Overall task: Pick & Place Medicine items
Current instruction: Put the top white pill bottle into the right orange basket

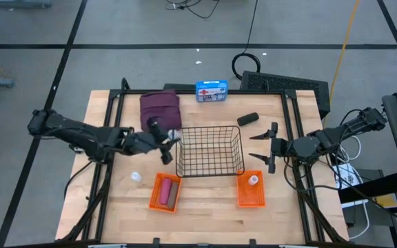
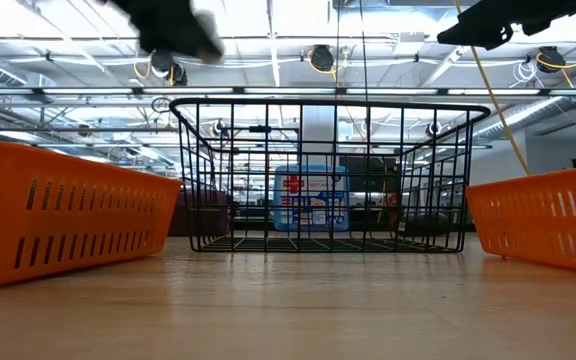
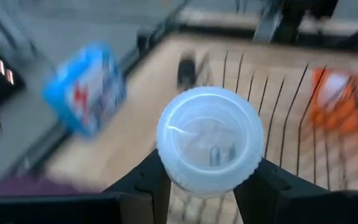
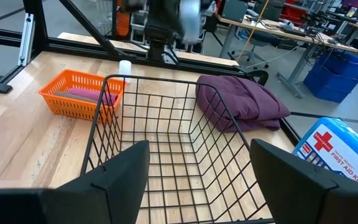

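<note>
My left gripper [image 1: 169, 142] is at the left rim of the black wire basket [image 1: 210, 171], above the table, shut on a small white round bottle [image 3: 209, 139]. My right gripper [image 1: 262, 145] is open and empty just right of the basket; its fingers [image 4: 127, 168] frame the basket in the right wrist view. A second white bottle [image 1: 136, 176] stands on the table. A third white bottle [image 1: 253, 180] sits in the right orange tray [image 1: 250, 198]. The pink cylinder [image 1: 165, 192] lies in the left orange tray [image 1: 154, 195]. The maroon pouch [image 1: 160, 108] and the dark-grey oblong piece [image 1: 247, 119] lie behind the basket. My left gripper pinches the bottle's round side wall [image 3: 166, 163] between its two fingers [image 3: 146, 182], one on each side. The wrist view looks at the bottle end-on. The bottle is lifted clear of the table, beside the basket's left rim.
A blue first-aid box [image 1: 211, 91] stands at the table's far edge. The two orange trays flank the basket's near corners. Bare wood shows along the near edge [image 1: 205, 224].
</note>
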